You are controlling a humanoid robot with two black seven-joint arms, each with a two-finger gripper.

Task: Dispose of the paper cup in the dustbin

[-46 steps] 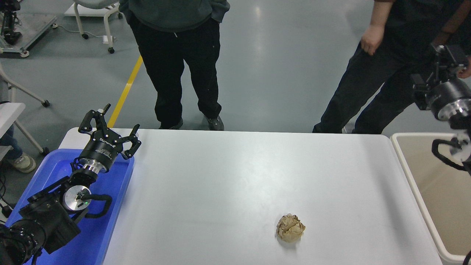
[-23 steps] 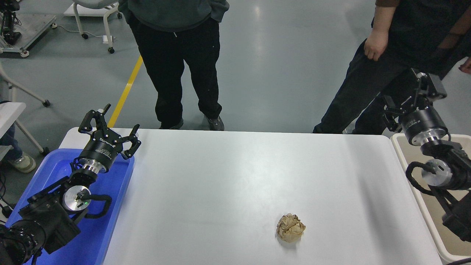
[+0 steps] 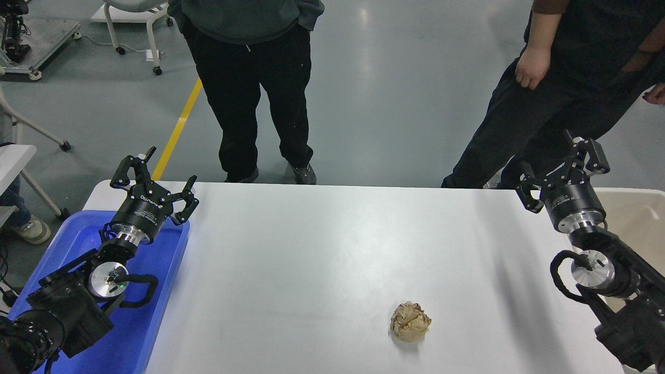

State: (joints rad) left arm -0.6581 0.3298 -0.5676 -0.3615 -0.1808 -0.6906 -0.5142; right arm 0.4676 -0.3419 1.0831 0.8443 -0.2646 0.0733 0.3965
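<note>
Partly behind right arm: dustbin

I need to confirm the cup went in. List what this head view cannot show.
- Paper cup: not seen anywhere; whether it lies in the dustbin cannot be told.
- Dustbin inside: mostly covered by the right arm and cut off by the right edge.
- Blue tray: partly covered by the parked left gripper and arm.
- Right gripper: open and empty.
- Both people: cut off by the top edge.
</note>
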